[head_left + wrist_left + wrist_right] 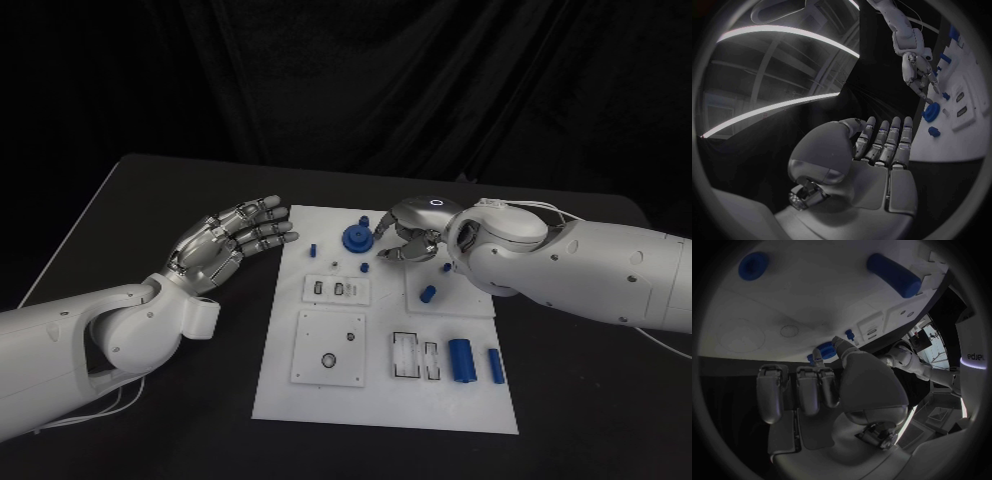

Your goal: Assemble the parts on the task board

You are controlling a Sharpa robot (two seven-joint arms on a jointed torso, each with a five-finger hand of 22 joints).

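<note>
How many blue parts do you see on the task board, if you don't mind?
8: a round part and a small one at the far end, two mid-board, two beside the right hand, two cylinders nearer. Others may be hidden.

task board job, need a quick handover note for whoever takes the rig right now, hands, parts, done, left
Left hand: open, held up beside the white task board, off its left edge, holding nothing.
Right hand: over the board's far end, fingertips at the round blue gear-like part; whether it grips it cannot be told.
Parts: large blue cylinder and smaller blue cylinder lie near the board's right side; a small blue peg stands mid-board.
Done: unclear. Left: the loose cylinders, at least.
</note>
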